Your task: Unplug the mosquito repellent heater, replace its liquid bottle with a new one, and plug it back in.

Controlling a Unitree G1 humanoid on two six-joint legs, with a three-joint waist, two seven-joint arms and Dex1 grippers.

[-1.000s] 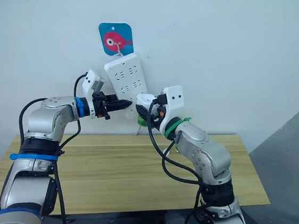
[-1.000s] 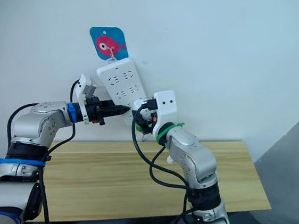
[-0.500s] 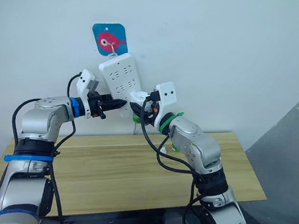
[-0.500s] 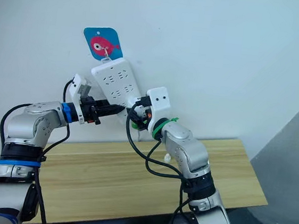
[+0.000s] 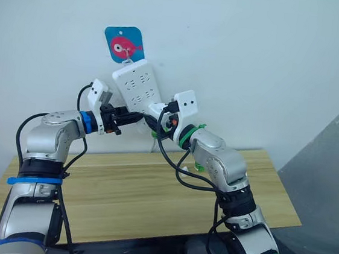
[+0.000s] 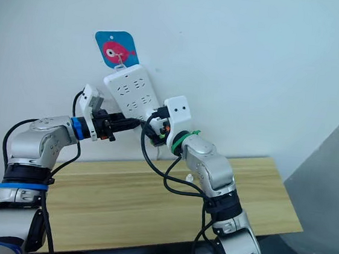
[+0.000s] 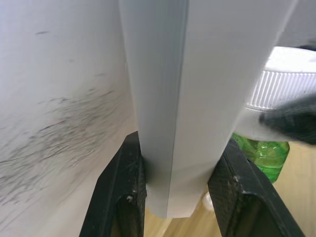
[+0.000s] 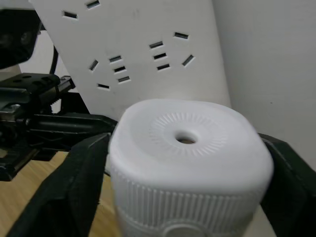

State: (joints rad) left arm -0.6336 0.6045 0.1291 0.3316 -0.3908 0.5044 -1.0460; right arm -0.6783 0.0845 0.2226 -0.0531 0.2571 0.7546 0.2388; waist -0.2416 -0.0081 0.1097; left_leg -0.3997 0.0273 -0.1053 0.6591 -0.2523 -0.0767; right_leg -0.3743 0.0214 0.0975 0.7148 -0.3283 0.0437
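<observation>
Now closer to the power strip (image 5: 138, 90) than a second ago: right hand (image 5: 158, 121) with the heater (image 8: 190, 168) between its two opening fingers, green bottle (image 7: 261, 158) already under the white body. Moved toward the lower sockets, heater just beside the strip face, above the worktop (image 5: 150, 198). Left hand (image 5: 135, 118) gripping the lower end of the strip, one finger on each side, same as before, so steadying it. Probably the last step, plugging back in. Prongs not visible, so not possible to say if already in a socket.
</observation>
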